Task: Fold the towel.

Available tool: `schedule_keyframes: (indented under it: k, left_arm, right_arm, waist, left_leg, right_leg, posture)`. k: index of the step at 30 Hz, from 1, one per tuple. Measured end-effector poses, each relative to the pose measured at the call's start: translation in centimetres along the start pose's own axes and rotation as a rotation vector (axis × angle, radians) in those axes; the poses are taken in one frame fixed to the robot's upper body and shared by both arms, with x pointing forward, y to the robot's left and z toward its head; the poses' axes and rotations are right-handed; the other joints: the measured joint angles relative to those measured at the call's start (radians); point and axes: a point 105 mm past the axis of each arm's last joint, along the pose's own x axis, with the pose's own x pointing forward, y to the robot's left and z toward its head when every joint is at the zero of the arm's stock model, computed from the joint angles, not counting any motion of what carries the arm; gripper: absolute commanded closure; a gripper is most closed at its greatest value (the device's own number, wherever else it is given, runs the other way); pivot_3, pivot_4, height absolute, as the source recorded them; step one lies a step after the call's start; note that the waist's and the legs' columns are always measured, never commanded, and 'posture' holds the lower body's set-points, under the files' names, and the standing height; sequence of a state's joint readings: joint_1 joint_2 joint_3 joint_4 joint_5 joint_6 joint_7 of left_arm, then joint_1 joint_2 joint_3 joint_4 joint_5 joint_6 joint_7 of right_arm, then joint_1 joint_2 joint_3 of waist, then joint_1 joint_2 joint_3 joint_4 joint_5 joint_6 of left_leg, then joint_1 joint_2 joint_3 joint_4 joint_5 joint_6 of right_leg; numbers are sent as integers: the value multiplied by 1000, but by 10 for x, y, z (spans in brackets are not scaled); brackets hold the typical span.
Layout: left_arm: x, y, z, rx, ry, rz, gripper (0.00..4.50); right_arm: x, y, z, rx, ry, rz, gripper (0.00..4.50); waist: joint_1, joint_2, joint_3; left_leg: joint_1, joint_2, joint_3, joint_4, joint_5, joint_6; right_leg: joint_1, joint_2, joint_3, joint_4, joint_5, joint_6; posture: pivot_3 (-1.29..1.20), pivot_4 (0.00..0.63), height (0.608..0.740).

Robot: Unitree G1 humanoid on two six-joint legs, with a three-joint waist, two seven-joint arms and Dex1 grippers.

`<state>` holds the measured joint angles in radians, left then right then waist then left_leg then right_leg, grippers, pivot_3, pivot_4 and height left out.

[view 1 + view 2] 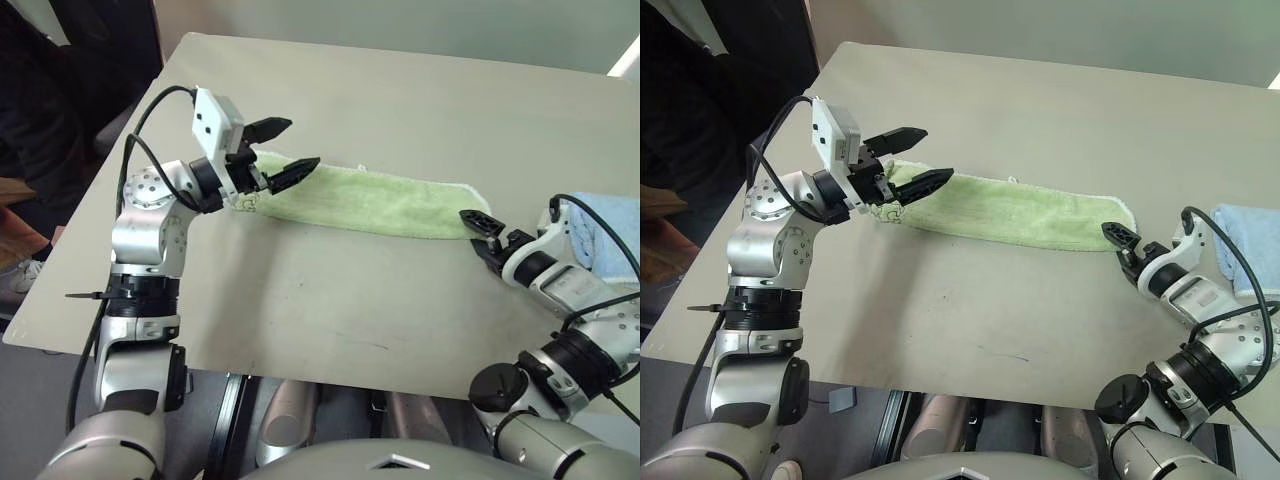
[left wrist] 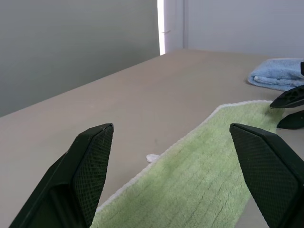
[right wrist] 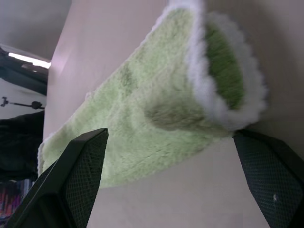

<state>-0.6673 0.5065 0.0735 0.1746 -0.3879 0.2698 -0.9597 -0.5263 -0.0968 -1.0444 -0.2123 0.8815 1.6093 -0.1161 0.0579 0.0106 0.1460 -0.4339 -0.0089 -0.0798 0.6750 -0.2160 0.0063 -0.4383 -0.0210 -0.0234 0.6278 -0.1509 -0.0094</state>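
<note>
Light green terry, folded into a long narrow strip, is what I have in front of me: the towel [image 1: 375, 203] lies flat on the beige table [image 1: 330, 300], running from near the table's left edge across toward its right edge, roughly midway between the far edge and the near one. Its whitish stitched edging shows along the far side and around the right end, where the layers curl over one another. A small dark printed mark sits at the towel's left end, partly behind my left arm. My left gripper [image 1: 282, 150] hangs just above that left end with its two black fingers spread wide and nothing between them; the lower finger's tip is over the cloth, though I cannot tell if it touches. My right gripper [image 1: 1122, 246] sits at the towel's right end, released as well, fingers parted and empty, with the rolled end of the cloth just ahead of them. A smaller light blue towel [image 1: 1245, 240] rests folded near the table's right edge, just beyond my right arm.
</note>
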Motion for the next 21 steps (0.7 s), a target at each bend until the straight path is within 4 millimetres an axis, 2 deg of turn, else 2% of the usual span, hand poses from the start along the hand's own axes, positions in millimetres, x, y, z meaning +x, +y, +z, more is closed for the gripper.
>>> schedule_keyframes:
  k: [8,12,16,19,21]
  left_arm:
    - [4,-4,-2,-8,-3,-13,285]
    - [5,-5,-2,-11,-4,-16,285]
    - [6,-5,-2,-12,-6,-17,285]
    - [6,-5,-2,-12,-7,-17,285]
    - [5,-5,-2,-11,-7,-16,285]
  right_arm:
    - [2,0,1,13,1,-1,63]
    - [12,2,1,41,-3,7,63]
    - [24,4,1,72,-20,11,63]
    - [29,2,3,91,-38,-1,632]
    - [30,-1,4,100,-47,-23,1335]
  waist:
    - [-2,-1,0]
    - [-10,-3,-2]
    - [-21,-3,-2]
    - [-26,-3,-2]
    - [-25,-3,-2]
  left_leg:
    - [0,0,0,0,0,0]
    - [3,0,0,0,0,0]
    - [11,0,1,0,0,0]
    - [12,0,1,0,-5,-8]
    - [12,0,1,0,-6,-10]
  right_leg:
    - [0,0,0,0,0,1]
    - [2,0,0,-1,1,0]
    - [9,0,2,-1,-2,7]
    - [10,0,3,-1,-2,7]
    - [10,0,4,-1,-2,7]
  posture:
    - [0,150,735]
    - [0,150,735]
    - [0,150,735]
    - [0,150,735]
    - [0,150,735]
